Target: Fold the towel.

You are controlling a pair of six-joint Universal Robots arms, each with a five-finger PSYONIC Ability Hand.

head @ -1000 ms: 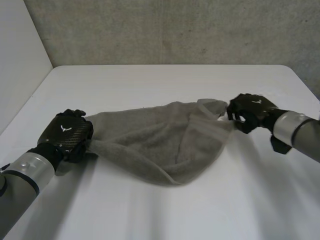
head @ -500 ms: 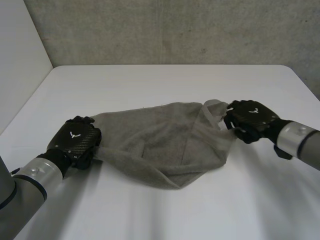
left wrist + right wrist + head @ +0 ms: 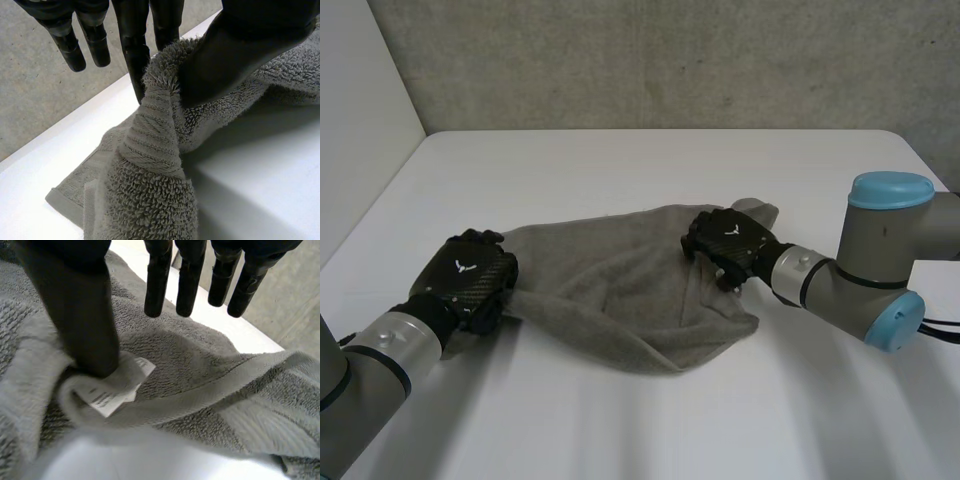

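Observation:
A grey terry towel point(image 3: 620, 290) lies bunched across the middle of the white table point(image 3: 650, 160), its right end turned over toward the centre. My left hand point(image 3: 470, 275) is at the towel's left end. In the left wrist view its thumb point(image 3: 235, 55) and a finger point(image 3: 135, 55) pinch a ribbed corner of the towel point(image 3: 150, 190). My right hand point(image 3: 728, 238) rests on the turned-over right part. In the right wrist view its fingers point(image 3: 187, 280) are straight and off the towel point(image 3: 200, 360). The thumb point(image 3: 80, 310) touches a hem fold beside a white label point(image 3: 117, 385).
My right arm's elbow with its light-blue cap point(image 3: 890, 190) stands over the table's right side. A grey wall runs behind the far edge and a white wall stands at the left. Bare table lies in front of and behind the towel.
My right hand has swung left over the towel, and its fingers have straightened off the cloth. The left hand has stayed shut on its corner, shifting only slightly.

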